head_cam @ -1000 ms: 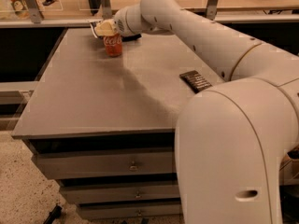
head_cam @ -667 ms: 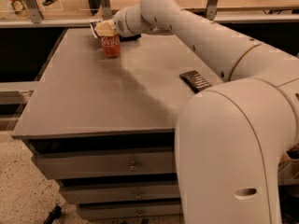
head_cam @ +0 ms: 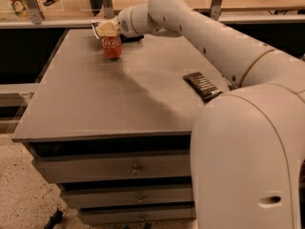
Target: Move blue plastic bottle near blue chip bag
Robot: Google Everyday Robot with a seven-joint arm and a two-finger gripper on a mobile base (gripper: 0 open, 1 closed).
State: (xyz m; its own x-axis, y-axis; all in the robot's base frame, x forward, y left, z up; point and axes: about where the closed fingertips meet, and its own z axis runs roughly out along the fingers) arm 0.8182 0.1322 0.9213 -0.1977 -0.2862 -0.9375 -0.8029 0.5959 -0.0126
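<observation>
Gripper [head_cam: 107, 29]: yours, at the table's [head_cam: 95, 104] 11 o'clock, right over the red can [head_cam: 112, 47]
Grip: can't tell
Dark wrapper [head_cam: 202, 85]: 3 o'clock

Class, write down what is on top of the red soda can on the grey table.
The gripper sits directly over the red soda can and hides its lid. The two touch.

White glossy rounded arm [head_cam: 205, 30], small dark screw holes, thin tan seam ring [head_cam: 251, 65]; bulky white body shell [head_cam: 248, 166], oval slot [head_cam: 270, 200]. Cream gripper [head_cam: 107, 28] over far-left corner of grey bench [head_cam: 95, 99].
</observation>
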